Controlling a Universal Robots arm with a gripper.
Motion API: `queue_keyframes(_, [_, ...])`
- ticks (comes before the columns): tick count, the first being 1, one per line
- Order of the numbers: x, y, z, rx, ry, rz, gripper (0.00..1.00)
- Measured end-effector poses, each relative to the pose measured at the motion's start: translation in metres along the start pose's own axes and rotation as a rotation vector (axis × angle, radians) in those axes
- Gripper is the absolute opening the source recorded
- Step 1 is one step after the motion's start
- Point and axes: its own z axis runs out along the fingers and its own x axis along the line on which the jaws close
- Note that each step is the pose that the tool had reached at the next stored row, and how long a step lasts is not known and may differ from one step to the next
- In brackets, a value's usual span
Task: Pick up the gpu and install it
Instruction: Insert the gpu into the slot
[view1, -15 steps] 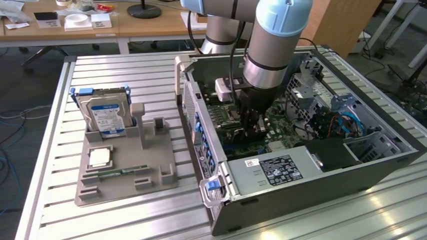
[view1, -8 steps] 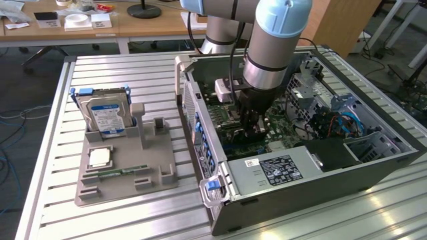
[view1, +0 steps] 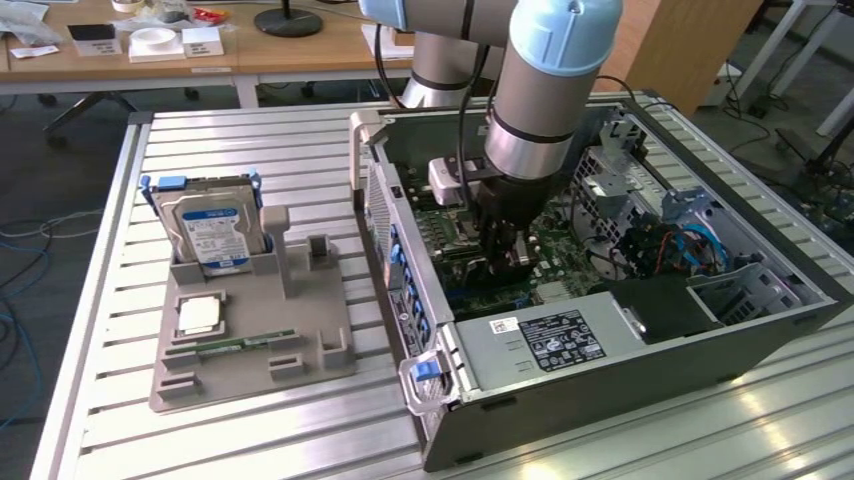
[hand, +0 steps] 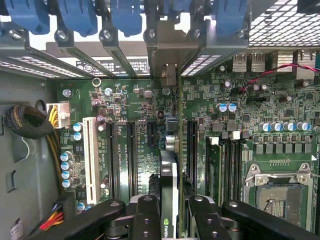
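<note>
- Exterior view: the arm reaches down into the open computer case (view1: 747, 330); the gripper (view1: 505, 262) hangs low over the motherboard (view1: 467, 262). On the grey holder (view1: 240, 340) outside stands a hard drive (view1: 211, 232) with a blue-white label, its text too small to read.
- Wrist view: the gripper (hand: 170, 210), fingers (hand: 145, 215) closed to a narrow gap, clamps the gpu (hand: 169, 190) edge-on above the motherboard's (hand: 250, 125) slots; a green logo mark shows on the card, unreadable.
</note>
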Motion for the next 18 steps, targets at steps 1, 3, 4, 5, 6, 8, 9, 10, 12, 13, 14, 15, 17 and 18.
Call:
queue_keyframes(1, [0.0, 0.0003, 0.0003, -0.0001, 0.0005, 0.0, 0.27])
queue_keyframes(3, [0.0001, 0.0005, 0.0005, -0.0002, 0.0013, 0.0, 0.27])
queue_keyframes(4, [0.0001, 0.0006, 0.0006, -0.0002, 0.0013, 0.0, 0.27])
queue_keyframes(5, [0.0001, 0.0007, 0.0006, -0.0001, 0.0012, 0.0, 0.27])
queue_keyframes(6, [0.0, 0.0007, 0.0007, -0.0001, 0.001, 0.0, 0.27])
queue_keyframes(8, [0.0, 0.0007, 0.0007, -0.0001, 0.001, 0.0, 0.27])
queue_keyframes(9, [0.0, 0.0007, 0.0007, -0.0001, 0.0009, 0.0, 0.27])
queue_keyframes(10, [0.0, 0.0007, 0.0007, -0.0001, 0.0009, 0.0, 0.27])
queue_keyframes(12, [0.0, 0.0007, 0.0007, -0.0001, 0.0009, 0.0, 0.27])
queue_keyframes(13, [0.0, 0.0007, 0.0007, -0.0001, 0.001, 0.0, 0.27])
queue_keyframes(14, [-0.0001, 0.0012, 0.0012, -0.0009, -0.0006, 0.001, 0.27])
queue_keyframes(15, [-0.0001, 0.001, 0.0012, 0.0003, 0.0, 0.001, 0.27])
queue_keyframes(17, [0.0, 0.0008, 0.0008, 0.0, 0.0007, 0.0, 0.4])
queue_keyframes(18, [0.0, 0.0007, 0.0008, 0.0, 0.0008, 0.0, 0.4])
